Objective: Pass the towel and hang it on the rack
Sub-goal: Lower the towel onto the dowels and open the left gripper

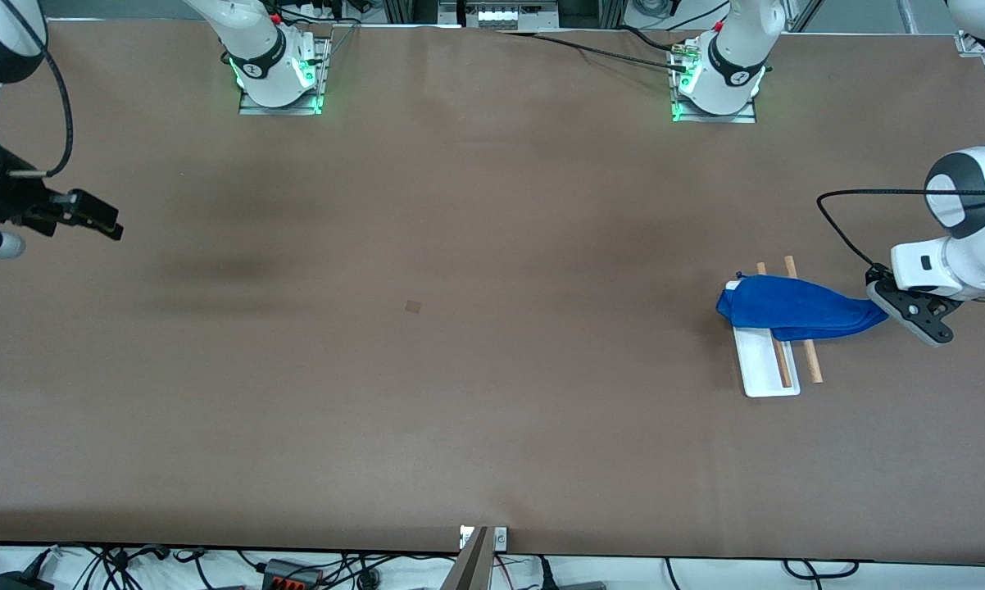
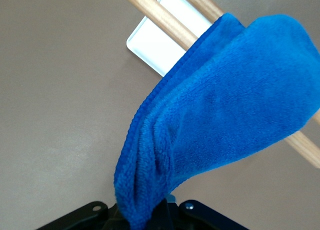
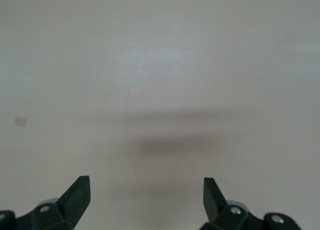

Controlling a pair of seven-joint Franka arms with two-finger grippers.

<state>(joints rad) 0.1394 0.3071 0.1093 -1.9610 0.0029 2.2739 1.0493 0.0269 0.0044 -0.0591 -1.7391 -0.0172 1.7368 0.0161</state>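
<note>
The blue towel (image 1: 796,307) drapes across the two wooden rods of the rack (image 1: 767,373), whose white base stands at the left arm's end of the table. My left gripper (image 1: 884,311) is shut on one end of the towel, level with the rods and just beside the rack. In the left wrist view the towel (image 2: 220,115) runs from my jaws over both rods (image 2: 165,23) above the white base (image 2: 160,45). My right gripper (image 1: 107,223) is open and empty, up over the bare table at the right arm's end; it also shows in the right wrist view (image 3: 146,190).
A small brown square mark (image 1: 413,306) lies on the brown table near the middle. Cables run along the table's edge nearest the front camera. The two arm bases stand at the edge farthest from that camera.
</note>
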